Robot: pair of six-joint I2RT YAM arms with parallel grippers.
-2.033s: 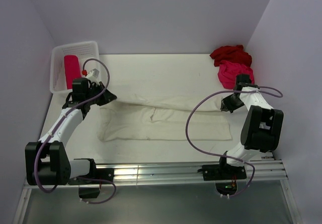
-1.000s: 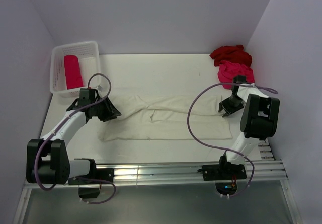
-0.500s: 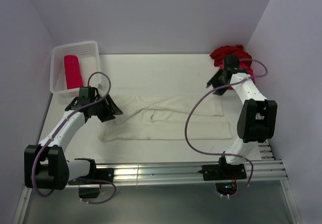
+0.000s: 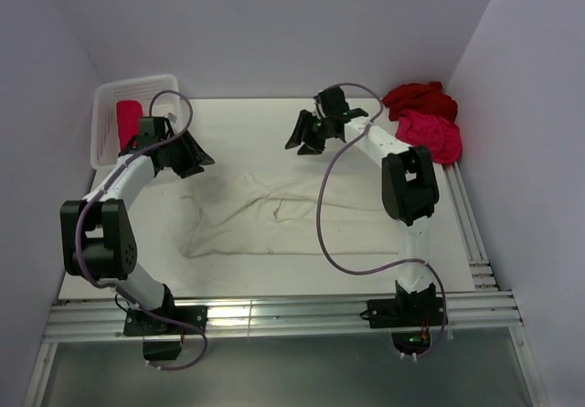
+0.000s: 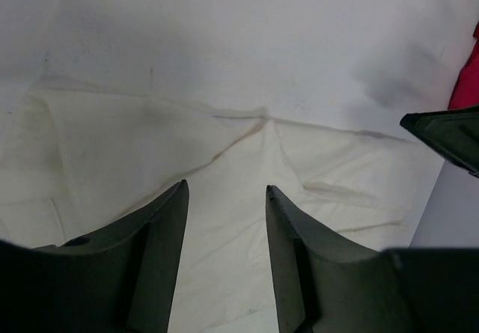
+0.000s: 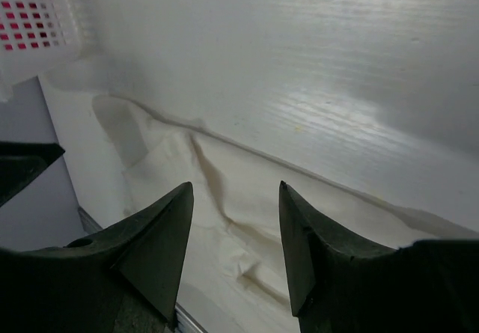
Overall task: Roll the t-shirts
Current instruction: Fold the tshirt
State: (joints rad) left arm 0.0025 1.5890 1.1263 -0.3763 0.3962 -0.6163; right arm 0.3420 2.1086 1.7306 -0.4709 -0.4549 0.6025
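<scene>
Nearest us, the cream-white t-shirt (image 4: 302, 226) lies rumpled across mid-table. Beyond it we see 2 grippers, both half open and empty: the left gripper (image 4: 196, 164) at its 10 o'clock, the right gripper (image 4: 300, 145) at 12. Farther off, a pink-red t-shirt (image 4: 126, 116) sits in the basket (image 4: 137, 84) at 10 o'clock. The dark red t-shirt (image 4: 419, 96) and second pink-red t-shirt (image 4: 430, 134) are heaped at 2.

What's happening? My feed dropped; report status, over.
Left tool open, empty. Right tool open, empty. Cream shirt spread out, unrolled. Nothing blocking.
</scene>
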